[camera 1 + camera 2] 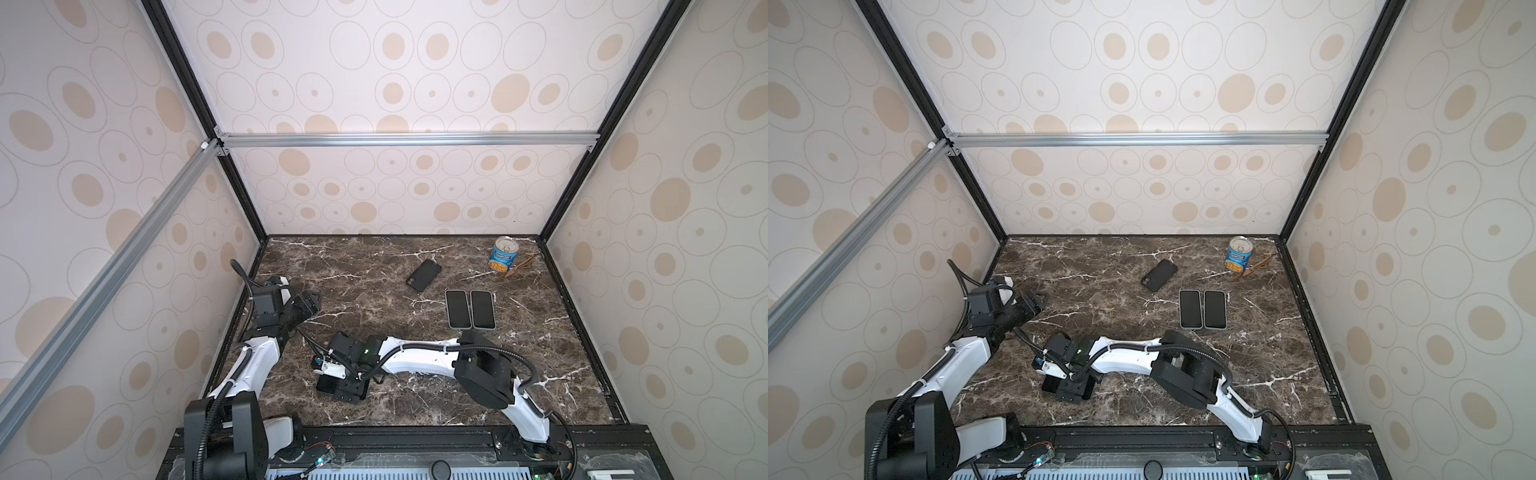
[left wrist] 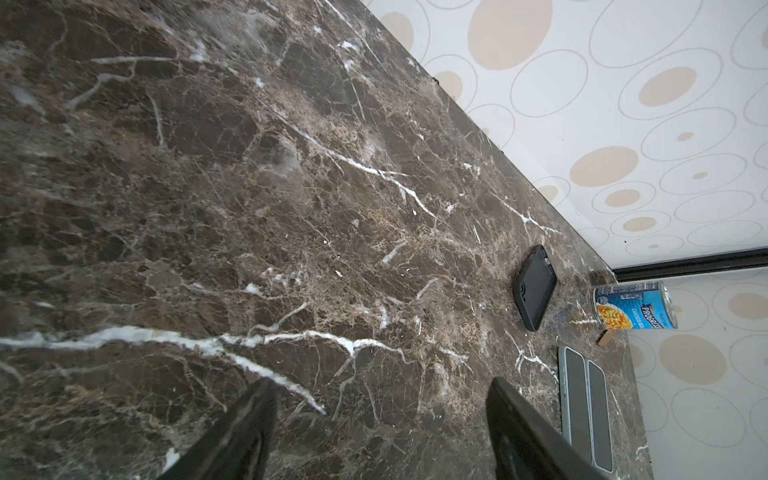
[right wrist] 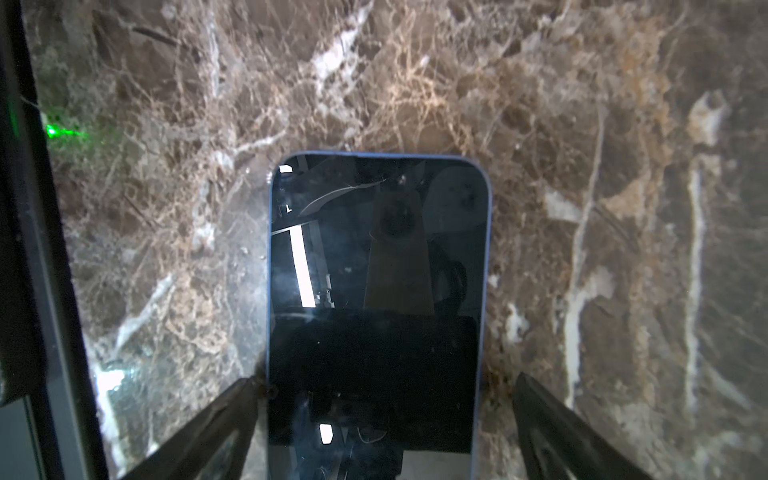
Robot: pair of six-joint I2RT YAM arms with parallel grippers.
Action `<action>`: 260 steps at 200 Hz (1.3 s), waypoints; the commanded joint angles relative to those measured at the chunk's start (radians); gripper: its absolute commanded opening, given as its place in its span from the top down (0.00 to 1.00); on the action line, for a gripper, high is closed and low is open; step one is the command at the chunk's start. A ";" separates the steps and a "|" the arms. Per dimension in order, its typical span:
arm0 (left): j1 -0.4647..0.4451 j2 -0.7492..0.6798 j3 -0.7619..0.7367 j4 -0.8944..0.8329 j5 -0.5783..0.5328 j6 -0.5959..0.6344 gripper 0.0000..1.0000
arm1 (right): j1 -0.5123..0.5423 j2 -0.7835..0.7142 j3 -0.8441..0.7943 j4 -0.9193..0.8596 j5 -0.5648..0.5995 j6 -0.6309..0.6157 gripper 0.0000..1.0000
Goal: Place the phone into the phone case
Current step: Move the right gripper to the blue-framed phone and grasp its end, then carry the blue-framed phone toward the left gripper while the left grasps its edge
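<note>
Take the table's middle in the top views as the dial, with twelve at the back wall. A blue-labelled soup tin [image 1: 505, 254] stands at one o'clock in the far corner, with a thin brown wooden piece [image 1: 515, 270] just beside it. Two grey-edged, black-screened phones [image 1: 469, 309] lie side by side at two o'clock, nearly touching. The matte black phone case [image 1: 424, 275] lies flat at twelve, apart from everything, with nothing covering it.

The dark brown, white-veined marble table [image 1: 374, 257] sits in a booth of cream walls [image 1: 395, 187] printed with beige ovals.

At eight o'clock the blue-rimmed phone [image 3: 378, 249] lies screen up. The right gripper [image 3: 386, 379] straddles it with jaws spread wide, one finger [image 3: 224, 419] at its edge and the other clear. The left gripper [image 2: 382, 415], near nine, gapes over bare marble and holds nothing.
</note>
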 commanded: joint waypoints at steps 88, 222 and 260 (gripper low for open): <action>0.019 0.010 -0.003 0.030 0.012 -0.018 0.21 | -0.002 0.024 -0.027 -0.182 0.086 -0.029 0.29; 0.009 0.040 -0.011 0.032 0.059 -0.014 0.24 | -0.163 -0.279 -0.464 0.107 0.056 0.148 0.42; -0.045 0.064 -0.003 0.013 0.067 0.008 0.25 | -0.175 -0.347 -0.550 0.212 0.104 0.179 0.43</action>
